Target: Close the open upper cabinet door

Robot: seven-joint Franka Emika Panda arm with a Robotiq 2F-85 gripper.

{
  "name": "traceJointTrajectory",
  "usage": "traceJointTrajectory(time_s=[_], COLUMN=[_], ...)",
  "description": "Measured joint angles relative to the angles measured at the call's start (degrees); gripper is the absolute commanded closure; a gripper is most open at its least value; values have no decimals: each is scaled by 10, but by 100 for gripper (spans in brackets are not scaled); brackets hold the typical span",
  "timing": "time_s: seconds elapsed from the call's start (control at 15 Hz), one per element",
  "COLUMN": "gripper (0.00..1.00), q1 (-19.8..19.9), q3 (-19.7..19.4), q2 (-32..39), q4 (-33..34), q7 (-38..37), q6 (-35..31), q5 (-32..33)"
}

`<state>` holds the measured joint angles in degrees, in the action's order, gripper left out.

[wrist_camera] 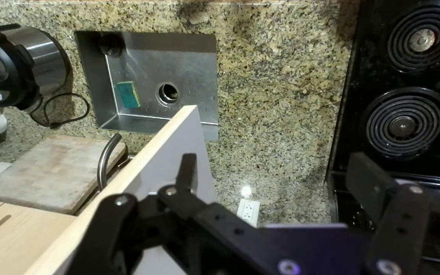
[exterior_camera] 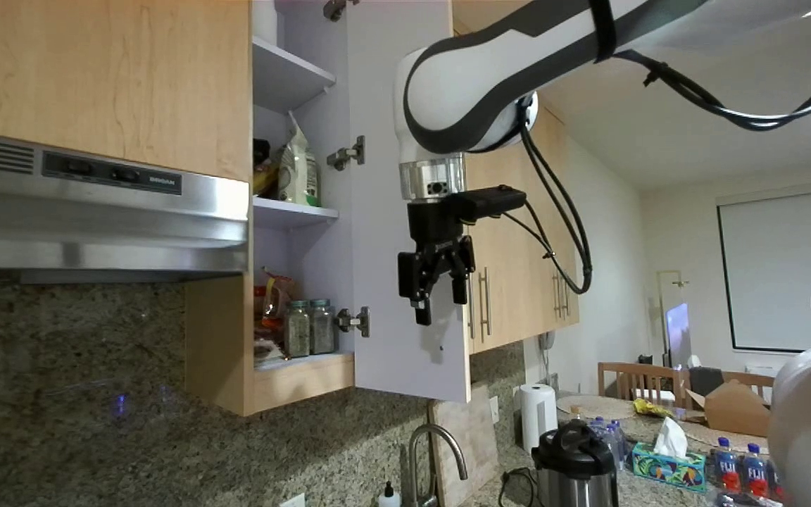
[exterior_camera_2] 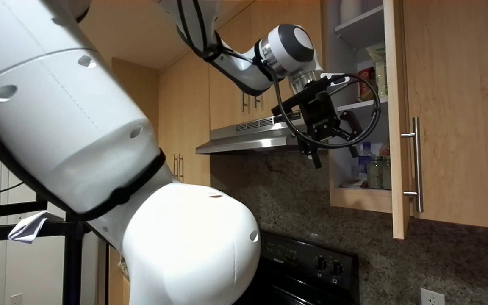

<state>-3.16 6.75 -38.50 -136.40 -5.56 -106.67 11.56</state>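
Jaws stand wide apart in my wrist view; I see the upper cabinet door [wrist_camera: 169,153] just beside one, white side facing them, contact unclear.

In an exterior view, toward half past nine, the dark control strip [exterior_camera: 111,174] on the steel range hood [exterior_camera: 96,218] bears the name BROAN at its three-o'clock end, slightly blurred. Toward four o'clock there, two water bottles [exterior_camera: 727,465] on the surface [exterior_camera: 648,496] each read FIJI. Print on the pale bag [exterior_camera: 299,172] toward ten o'clock is too blurred to make out. Lettering on the stove panel [exterior_camera_2: 303,259], near five o'clock in an exterior view, is too small to read.
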Motion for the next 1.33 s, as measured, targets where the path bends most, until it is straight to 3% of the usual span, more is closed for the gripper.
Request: traceJointTrajectory(time_s=[0.33,0.73,1.07,1.33], gripper=[0,0,0,0], q1=[9,54,106,142], q3=[-20,-44,-114,-190], q2=[-94,-226,-308,-328], q4=[-63,-121,-141,-135], q7=[-24,-29,-26,10], q6=[-23,-48,-81,-113], q5=[0,0,2,3])
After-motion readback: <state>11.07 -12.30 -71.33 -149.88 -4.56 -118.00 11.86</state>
